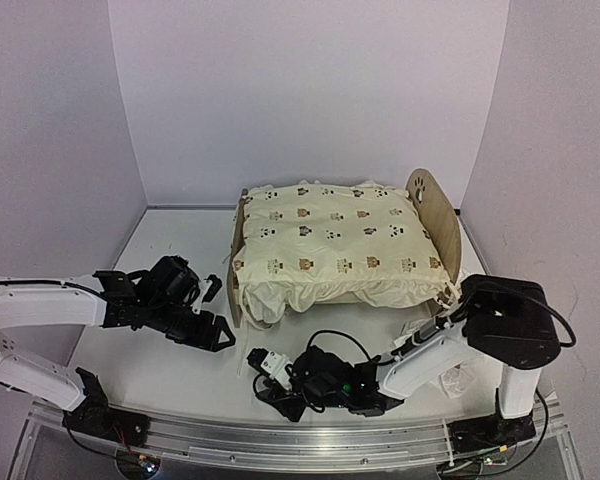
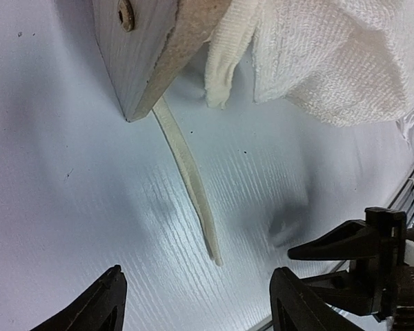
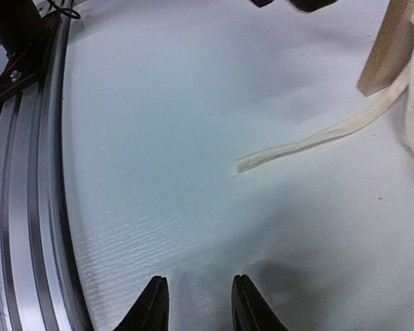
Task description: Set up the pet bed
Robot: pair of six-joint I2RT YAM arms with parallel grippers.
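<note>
The pet bed stands mid-table, its paw-print headboard to the right and its low footboard to the left. A cream animal-print cushion covers it and hangs over the near side. My left gripper hovers open just left of the footboard's near corner. The cushion's tie string lies flat on the table ahead of its fingers. My right gripper is low near the front edge, open and holding nothing. The same string's end lies beyond that gripper.
A metal rail runs along the table's near edge, close beside my right gripper. A small white ruffled pillow lies partly under the right arm. The two grippers are near each other in front of the footboard corner. White walls enclose the table.
</note>
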